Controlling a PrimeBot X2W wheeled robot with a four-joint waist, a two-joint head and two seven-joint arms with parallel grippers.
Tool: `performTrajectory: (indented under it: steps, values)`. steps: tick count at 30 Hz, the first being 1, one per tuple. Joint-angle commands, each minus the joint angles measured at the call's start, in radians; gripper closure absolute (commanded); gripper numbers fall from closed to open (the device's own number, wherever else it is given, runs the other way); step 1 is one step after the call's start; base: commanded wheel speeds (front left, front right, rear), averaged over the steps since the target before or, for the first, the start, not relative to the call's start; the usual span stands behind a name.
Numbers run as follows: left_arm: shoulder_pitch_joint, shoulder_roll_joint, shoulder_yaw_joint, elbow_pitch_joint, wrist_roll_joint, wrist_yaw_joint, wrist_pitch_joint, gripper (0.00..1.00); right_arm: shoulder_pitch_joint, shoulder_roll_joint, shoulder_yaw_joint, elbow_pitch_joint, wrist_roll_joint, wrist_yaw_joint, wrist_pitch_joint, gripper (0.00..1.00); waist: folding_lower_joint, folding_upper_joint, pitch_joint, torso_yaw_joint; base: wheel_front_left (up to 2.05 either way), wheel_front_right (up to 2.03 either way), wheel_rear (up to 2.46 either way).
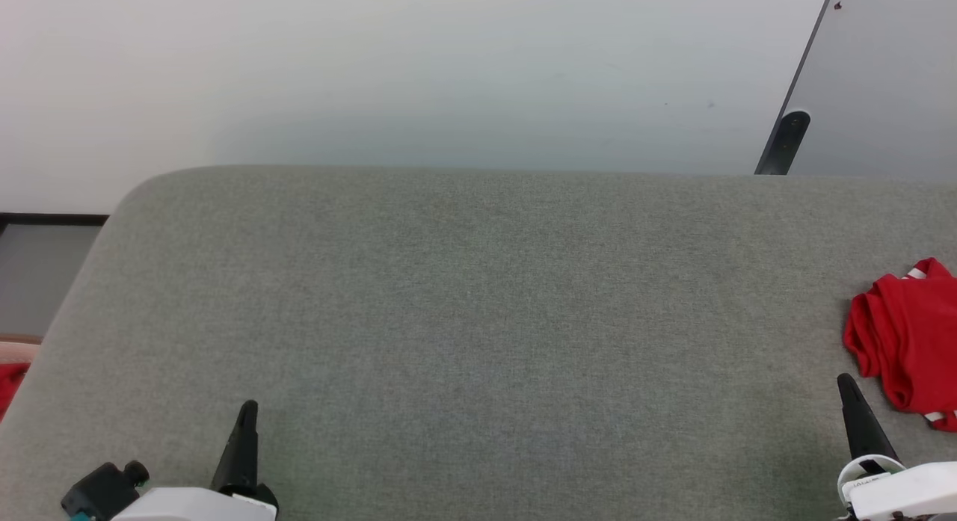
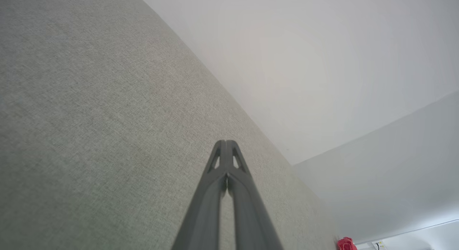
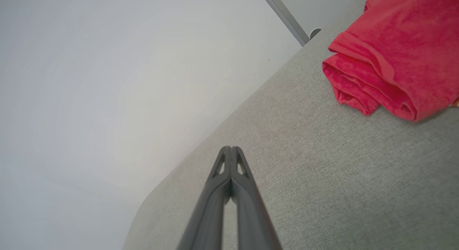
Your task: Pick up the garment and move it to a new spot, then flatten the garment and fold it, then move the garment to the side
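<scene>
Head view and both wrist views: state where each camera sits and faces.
Head view: on the head, facing down over the grey cloth-covered table; shut left gripper lower left, shut right gripper lower right.
Left wrist view: left wrist, along its shut fingers, across the table to the white wall.
Right wrist view: right wrist, along its shut fingers, across the table to the white wall, with the garment at upper right.
Shared: head and right wrist views both show the garment.

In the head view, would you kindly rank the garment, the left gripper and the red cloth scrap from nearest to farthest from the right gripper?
From the right gripper:
1. The garment, just to its right on the table.
2. The left gripper, across the table at the lower left.
3. The red cloth scrap, beyond the table's left edge.
</scene>
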Motion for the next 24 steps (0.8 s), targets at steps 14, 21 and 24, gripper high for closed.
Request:
performTrajectory:
  steps: [14, 21, 24]
  values:
    - [-0.047, -0.023, 0.030, 0.012, -0.151, -0.020, 0.045, 1.00, -0.045, 0.019, -0.011, 0.011, 0.159, 0.000, 0.027, 1.00, 0.0000, 0.0000, 0.000, 0.005, 0.00, 0.00, 0.00]
    - [-0.057, -0.036, 0.040, 0.020, -0.212, -0.026, 0.064, 1.00, -0.054, 0.029, -0.013, 0.019, 0.223, 0.000, 0.039, 1.00, 0.0000, 0.0000, 0.001, 0.007, 0.00, 0.00, 0.00]
    - [-0.064, -0.041, 0.044, 0.023, -0.235, -0.030, 0.072, 1.00, -0.054, 0.033, -0.014, 0.023, 0.247, 0.000, 0.043, 1.00, 0.0000, 0.0000, 0.001, 0.008, 0.00, 0.00, 0.00]
